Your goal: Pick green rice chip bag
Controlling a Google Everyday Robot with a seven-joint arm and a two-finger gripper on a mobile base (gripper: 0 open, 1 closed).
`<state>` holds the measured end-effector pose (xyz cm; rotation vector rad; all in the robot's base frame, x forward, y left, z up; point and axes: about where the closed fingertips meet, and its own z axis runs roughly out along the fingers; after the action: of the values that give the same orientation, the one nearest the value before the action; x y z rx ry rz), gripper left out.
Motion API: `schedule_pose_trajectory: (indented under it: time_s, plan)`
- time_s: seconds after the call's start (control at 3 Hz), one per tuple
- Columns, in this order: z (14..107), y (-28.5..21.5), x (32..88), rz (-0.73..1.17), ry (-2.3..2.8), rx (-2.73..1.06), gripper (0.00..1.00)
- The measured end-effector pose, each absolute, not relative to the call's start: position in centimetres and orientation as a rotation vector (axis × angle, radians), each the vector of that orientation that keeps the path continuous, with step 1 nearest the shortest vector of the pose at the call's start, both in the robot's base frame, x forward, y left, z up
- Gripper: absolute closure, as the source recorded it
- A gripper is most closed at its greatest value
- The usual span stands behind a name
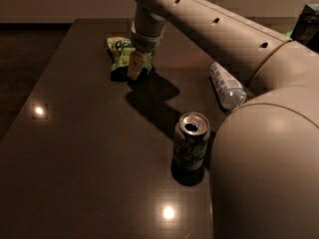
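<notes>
End effector (136, 66): you see it pointing down at the far side of the desk (84, 178), at the right edge of the bag (118, 54), overlapping it in view.
End effector state: it is partly spread and closing; you cannot tell whether it touches the bag.
Bag: it lies flat on the desk near the far edge, left of centre. It is light green and crinkled, with its dark end toward you. Its left part shows clear of the end effector.
Arm (214, 29): it comes in from your lower right and crosses above the desk to the bag.
Bottle (227, 85): clear plastic, lying on its side to the right of the bag, well apart from it.
Can (190, 142): upright with its top opened, nearer you than the bag and well apart from it, just beside the arm's bulk.
Desk: dark and glossy, showing two bright light spots.
</notes>
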<state>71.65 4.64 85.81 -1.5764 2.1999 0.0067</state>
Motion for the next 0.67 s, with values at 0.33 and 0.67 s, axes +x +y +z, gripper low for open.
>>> schedule_pose_trajectory:
  time_s: [0.33,0.67]
  plan:
    - [85.7,5.1,71.9,0.036,2.206,-1.582,0.65]
    - [86.9,4.7,71.5,0.078,2.196,-1.567,0.96]
